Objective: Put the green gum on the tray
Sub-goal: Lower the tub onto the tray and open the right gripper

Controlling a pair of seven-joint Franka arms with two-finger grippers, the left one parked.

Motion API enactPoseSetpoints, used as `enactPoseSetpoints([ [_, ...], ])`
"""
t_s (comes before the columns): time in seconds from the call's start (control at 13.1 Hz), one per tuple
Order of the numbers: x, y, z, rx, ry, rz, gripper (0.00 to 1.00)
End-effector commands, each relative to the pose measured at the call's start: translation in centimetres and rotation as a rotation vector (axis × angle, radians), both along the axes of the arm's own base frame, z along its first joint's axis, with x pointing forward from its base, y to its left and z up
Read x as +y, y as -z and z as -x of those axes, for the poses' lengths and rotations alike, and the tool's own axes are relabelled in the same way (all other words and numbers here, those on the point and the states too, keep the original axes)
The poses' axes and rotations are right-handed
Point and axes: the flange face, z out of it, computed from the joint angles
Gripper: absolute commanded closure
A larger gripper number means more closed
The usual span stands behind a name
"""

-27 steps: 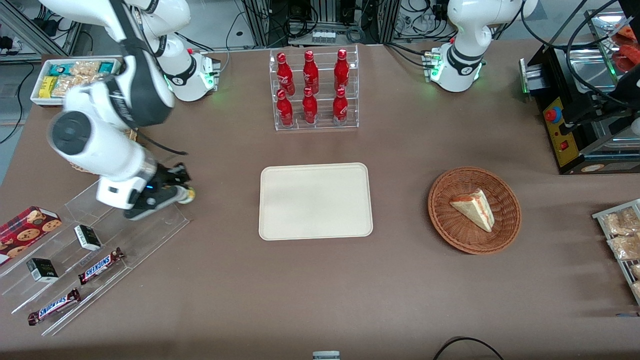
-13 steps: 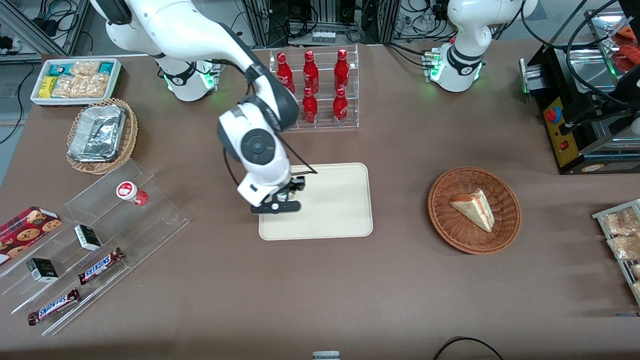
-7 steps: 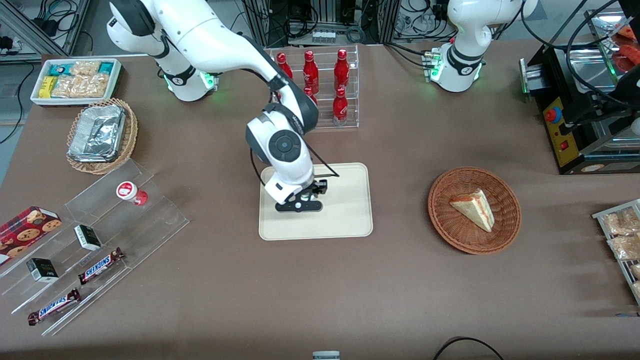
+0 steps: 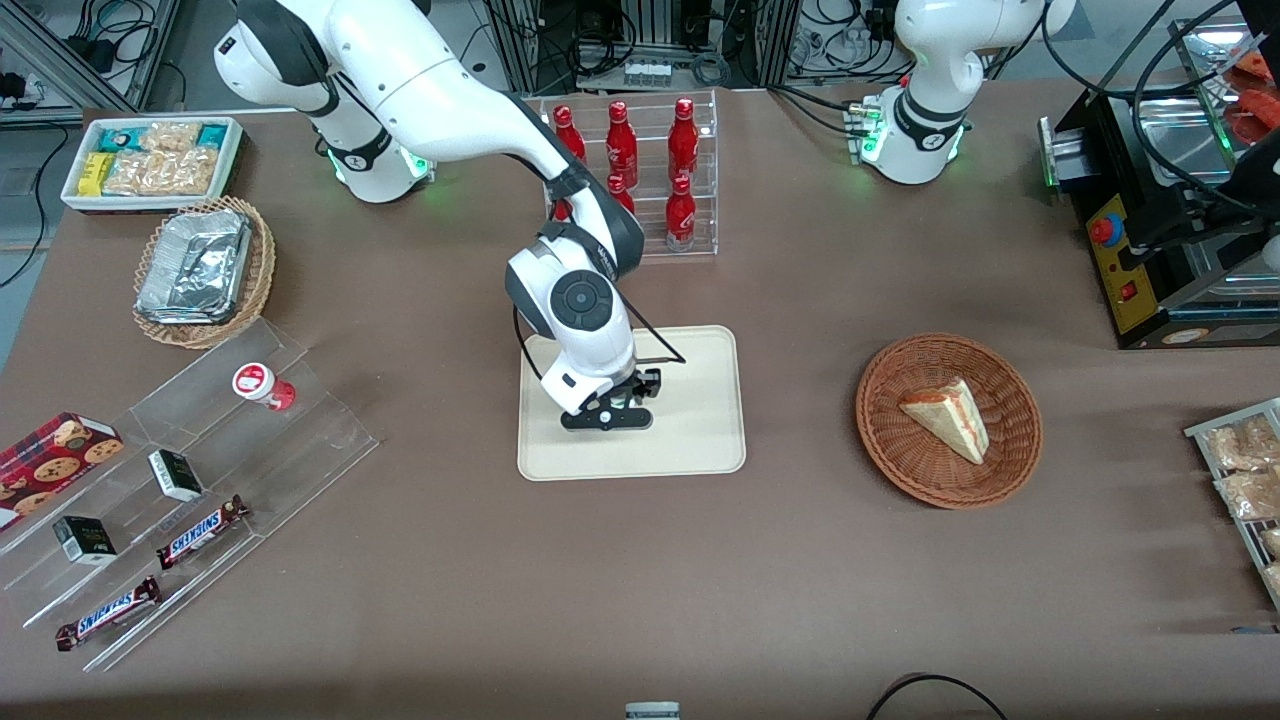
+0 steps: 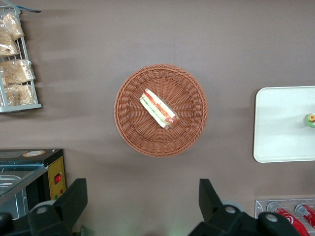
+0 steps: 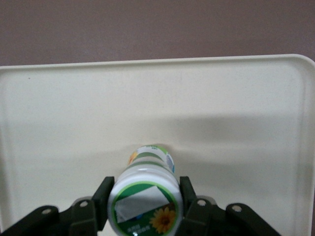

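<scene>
End effector (image 6: 145, 209) clamped on green gum (image 6: 144, 194), low over tray (image 4: 700, 440) middle, tray directly beneath. Carry looks done; left: set bottle down, release, back away.

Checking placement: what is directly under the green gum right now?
The tray lies under the green gum, held in the gripper. The bottle's base is hidden, so contact is unclear.

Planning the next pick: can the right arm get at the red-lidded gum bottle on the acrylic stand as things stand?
Probably not right away: the gripper is shut on the green gum over the tray. The red-lidded bottle itself stands uncovered.
</scene>
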Motion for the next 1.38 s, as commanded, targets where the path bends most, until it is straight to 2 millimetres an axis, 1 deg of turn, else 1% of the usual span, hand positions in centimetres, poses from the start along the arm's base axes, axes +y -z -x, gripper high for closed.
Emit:
enactPoseSetpoints([
  [0.0, 0.7, 0.7, 0.1, -0.023, -0.012, 0.003, 1.00],
  [0.15, 0.7, 0.8, 0.1, -0.023, -0.012, 0.005, 1.00],
  [0.23, 0.6, 1.2, 0.1, -0.020, -0.012, 0.010, 0.98],
  [0.31, 0.6, 1.4, 0.2, -0.021, -0.016, 0.014, 0.84],
  [0.38, 0.6, 1.6, 0.2, -0.023, -0.021, 0.020, 0.66],
  [0.46, 0.5, 1.8, 0.1, -0.021, -0.020, 0.022, 0.38],
  [0.53, 0.5, 1.8, 0.1, -0.022, -0.021, 0.022, 0.15],
  [0.61, 0.5, 1.8, 0.1, -0.022, -0.024, 0.023, 0.00],
  [1.22, 0.6, 0.9, 0.2, -0.030, -0.047, 0.038, 0.00],
  [1.3, 0.5, 0.2, 0.2, -0.025, -0.048, 0.042, 0.00],
])
